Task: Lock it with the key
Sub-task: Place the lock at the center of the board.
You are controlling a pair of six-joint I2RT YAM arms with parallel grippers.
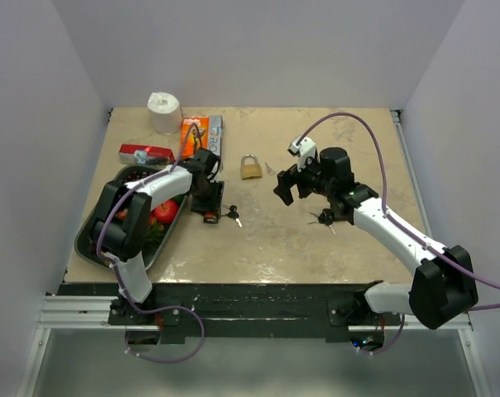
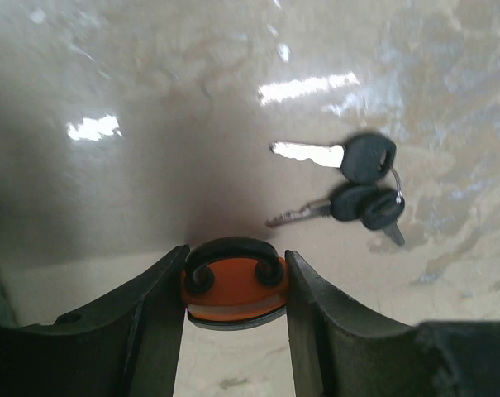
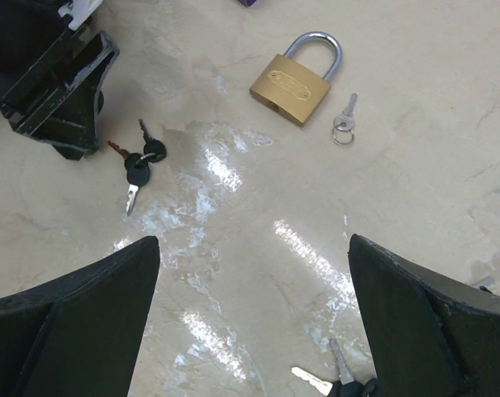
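Over the table, left tool clamps orange padlock

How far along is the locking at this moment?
Done: the left claw is closed around a small orange lock. In hand: nothing else; the right claw hangs open and empty. Left: no key is held; the black-headed keys lie on the table beyond the lock, so picking one, inserting and turning it remain.
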